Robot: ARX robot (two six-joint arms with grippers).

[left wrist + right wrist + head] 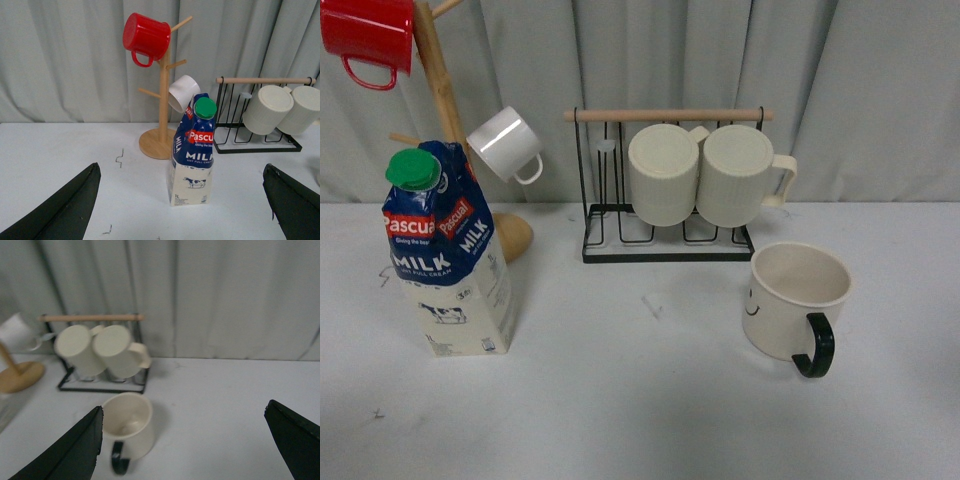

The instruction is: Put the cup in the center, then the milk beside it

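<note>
The cup (792,300), a wide cream mug with a black handle and a small smiley face, stands upright on the table's right side; the right wrist view also shows the cup (129,425). The milk (447,255), a blue and cream Pascual carton with a green cap, stands upright at the left. In the left wrist view the milk (192,152) sits ahead of my left gripper (182,200), which is open and holds nothing. My right gripper (184,440) is open too, with the cup just inside one finger (70,450). Neither arm shows in the front view.
A black wire rack (665,240) with a wooden bar holds two ribbed cream mugs (705,175) at the back centre. A wooden mug tree (445,90) at the back left carries a red mug (368,38) and a small white mug (505,143). Grey curtain behind.
</note>
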